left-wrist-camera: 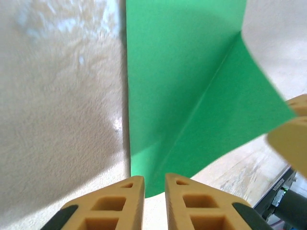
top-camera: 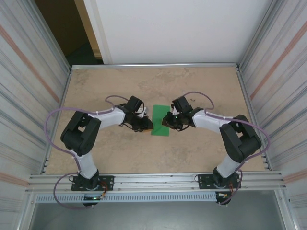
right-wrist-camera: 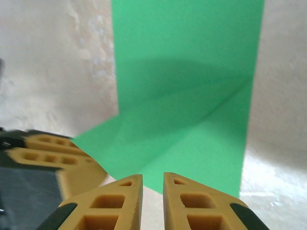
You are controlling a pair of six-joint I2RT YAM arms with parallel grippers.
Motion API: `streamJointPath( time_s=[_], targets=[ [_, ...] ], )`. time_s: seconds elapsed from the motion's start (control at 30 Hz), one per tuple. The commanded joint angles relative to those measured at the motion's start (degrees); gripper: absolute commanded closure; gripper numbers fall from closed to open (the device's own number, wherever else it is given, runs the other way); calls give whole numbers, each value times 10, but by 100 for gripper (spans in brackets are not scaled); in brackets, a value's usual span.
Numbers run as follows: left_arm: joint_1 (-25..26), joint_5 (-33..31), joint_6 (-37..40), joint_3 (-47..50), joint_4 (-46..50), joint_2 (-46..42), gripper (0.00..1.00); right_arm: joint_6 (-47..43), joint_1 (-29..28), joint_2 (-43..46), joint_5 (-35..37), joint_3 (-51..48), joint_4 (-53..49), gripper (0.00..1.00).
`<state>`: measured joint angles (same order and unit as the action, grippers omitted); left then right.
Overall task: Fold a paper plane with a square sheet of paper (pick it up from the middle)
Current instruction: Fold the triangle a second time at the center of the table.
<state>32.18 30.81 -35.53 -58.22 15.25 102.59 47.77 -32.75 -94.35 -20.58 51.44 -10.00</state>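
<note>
The green sheet of paper (top-camera: pixel 160 120) lies mid-table, a narrow, mostly flat strip. In the left wrist view the paper (left-wrist-camera: pixel 182 86) carries a diagonal crease, and a triangular flap rises off the table toward the other arm's tan finger. My left gripper (top-camera: pixel 144 126) sits at the strip's near-left corner and my right gripper (top-camera: pixel 167 120) at its right edge. The left gripper (left-wrist-camera: pixel 154 178) and the right gripper (right-wrist-camera: pixel 153 176) each show a narrow gap with bare table in it. The paper's edge (right-wrist-camera: pixel 192 120) lies just past their tips.
The tan tabletop (top-camera: pixel 105 86) is fenced by metal rails and corrugated side walls (top-camera: pixel 29 86). A white panel (top-camera: pixel 177 28) stands behind the far edge. Purple cables loop over both arms.
</note>
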Motion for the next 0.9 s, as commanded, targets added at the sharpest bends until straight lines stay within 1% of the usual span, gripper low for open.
streamJointPath(
  time_s=[0.0,0.1,0.23,0.3,0.43,0.53,0.63,0.77,0.87],
  targets=[
    [-5,-26,-7,13,-30,-29,79,3,-6,1,-2,-10,-43,85],
    [-4,-27,6,25,-60,-51,77,-4,-14,-21,-27,-3,-44,87],
    [-2,-20,48,48,-112,-81,70,-3,-13,-36,-37,0,-39,88],
    [-2,-16,68,51,-124,-83,66,-5,-10,-44,-37,5,-46,88],
    [5,10,102,28,-124,-62,61,-19,-3,-61,-36,15,-72,88],
    [23,-6,132,-3,-101,-42,59,-26,5,-65,-32,18,-91,88],
    [34,-33,159,-32,-71,-19,58,-31,12,-67,-32,18,-101,88],
    [34,-32,170,-54,-67,8,60,-38,16,-76,-32,24,-116,88],
    [35,-33,174,-63,-62,23,65,-42,17,-82,-30,27,-124,88]
  ],
)
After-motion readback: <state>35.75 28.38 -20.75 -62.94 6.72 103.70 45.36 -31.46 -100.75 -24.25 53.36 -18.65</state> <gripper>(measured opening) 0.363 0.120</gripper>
